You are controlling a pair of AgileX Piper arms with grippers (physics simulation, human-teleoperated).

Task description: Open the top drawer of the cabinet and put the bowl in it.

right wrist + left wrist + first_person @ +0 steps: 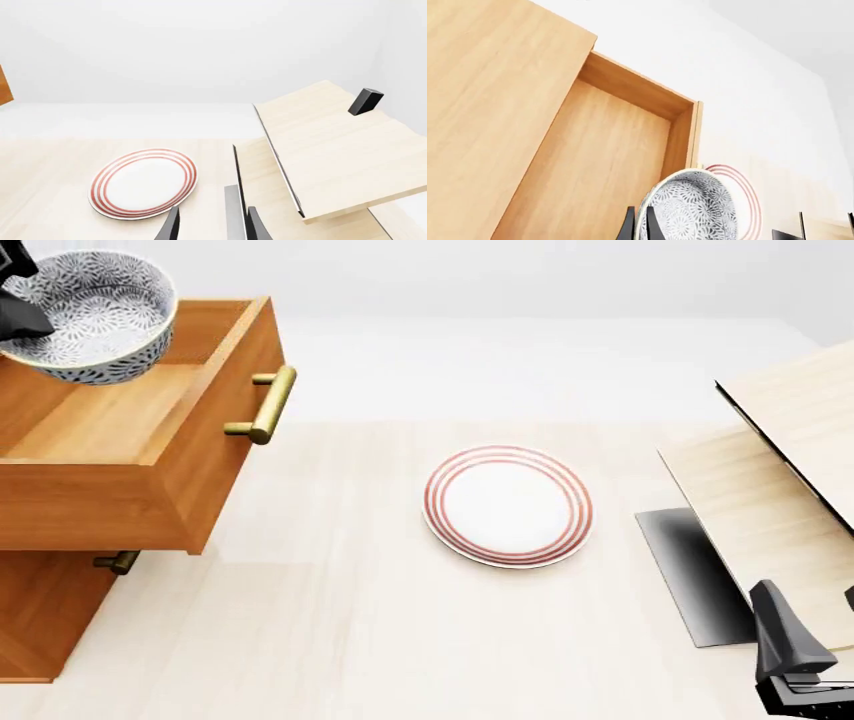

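The left hand [16,300] is clamped on the rim of the bowl [91,315], holding it above the pulled-out top drawer [127,420] of the cabinet [54,610] for lowering inside. The right hand [212,227], fingers narrowly parted and holding nothing, is parked well apart near the wooden stand.

Left gripper [639,225] clamped, raised far left — right gripper [210,225] parted, low.

Speckled bowl [91,315] held tilted over open top drawer [134,455], cabinet [47,615] below
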